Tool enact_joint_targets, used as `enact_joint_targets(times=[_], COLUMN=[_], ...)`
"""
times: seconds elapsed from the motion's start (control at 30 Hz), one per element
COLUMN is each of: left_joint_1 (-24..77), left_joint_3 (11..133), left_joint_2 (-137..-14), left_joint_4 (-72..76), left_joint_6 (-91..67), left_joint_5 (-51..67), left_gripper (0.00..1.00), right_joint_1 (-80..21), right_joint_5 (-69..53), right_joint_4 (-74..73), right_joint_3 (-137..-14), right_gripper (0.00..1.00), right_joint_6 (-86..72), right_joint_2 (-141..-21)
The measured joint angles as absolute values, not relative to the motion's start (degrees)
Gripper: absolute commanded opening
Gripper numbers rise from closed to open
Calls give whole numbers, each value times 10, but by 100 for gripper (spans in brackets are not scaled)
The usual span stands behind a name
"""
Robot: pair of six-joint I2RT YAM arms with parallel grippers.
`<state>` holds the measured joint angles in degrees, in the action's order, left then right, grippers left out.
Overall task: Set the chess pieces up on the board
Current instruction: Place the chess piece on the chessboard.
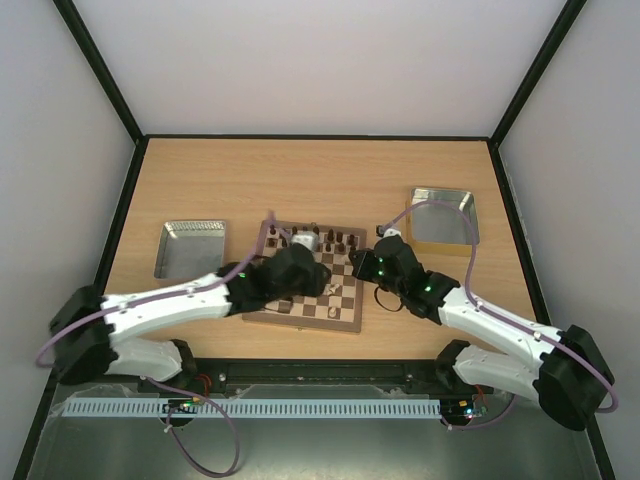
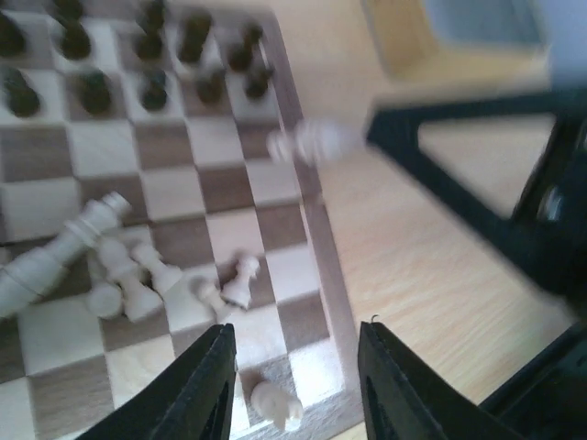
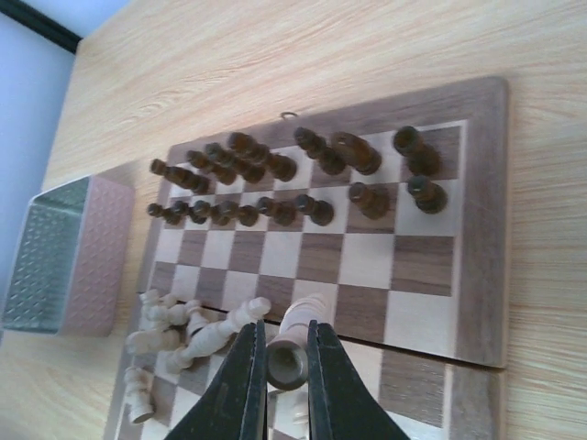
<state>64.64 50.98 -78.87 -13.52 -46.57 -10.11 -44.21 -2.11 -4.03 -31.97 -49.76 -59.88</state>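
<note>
Right wrist view had the right gripper [image 3: 282,330] with its jaws drawn narrow, pinching a cream piece [image 3: 295,344] by its body, base towards the camera, above the near half of the board [image 3: 367,261]. Placing it well would seem to call for bringing the piece upright over an empty square of the near rows, lowering until the base sat flat, and only then letting go, since a tilted release would likely topple so small a man. The approach should also keep away from the heap of cream chess pieces [image 3: 188,332] lying tumbled on the squares to the left, and from the dark chessmen [image 3: 275,165] standing in two rows at the far edge. The left gripper [image 2: 295,330] hung low over a corner of the board with its jaws wide apart, holding nothing; a lone cream man [image 2: 277,403] lay on the square between its fingers, seemingly touching neither.
</note>
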Motion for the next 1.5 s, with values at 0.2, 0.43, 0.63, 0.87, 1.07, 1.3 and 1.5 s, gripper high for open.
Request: enact_joint_targets(times=[0.2,0.43,0.63,0.87,1.07,1.3,1.5], left_joint_1=[485,377,368,368,368,368,368], left_joint_3=[419,339,314,277,272,272,273], left_joint_2=[-621,-532,-497,-495,-503,-516,-525], left_joint_4=[-57,53,180,334,428,493,500], left_joint_6=[-523,-625,-699,-773,-818,-845,-846], left_joint_5=[-10,125,191,234,253,264,270], left_gripper=[71,85,77,62,62,44,38], right_joint_1=[-442,-442,-442,-442,-442,-442,-442], right_joint_5=[-80,-166,-225,-269,-296,-316,-328], right_joint_4=[4,100,256,395,442,449,446], right_joint_3=[-320,-324,-325,-327,-330,-330,-330], right_gripper=[2,2,2,2,2,2,2], right_joint_6=[-462,-462,-543,-634,-672,-685,-685], right_joint_2=[-586,-568,-561,-564,-564,-564,-564])
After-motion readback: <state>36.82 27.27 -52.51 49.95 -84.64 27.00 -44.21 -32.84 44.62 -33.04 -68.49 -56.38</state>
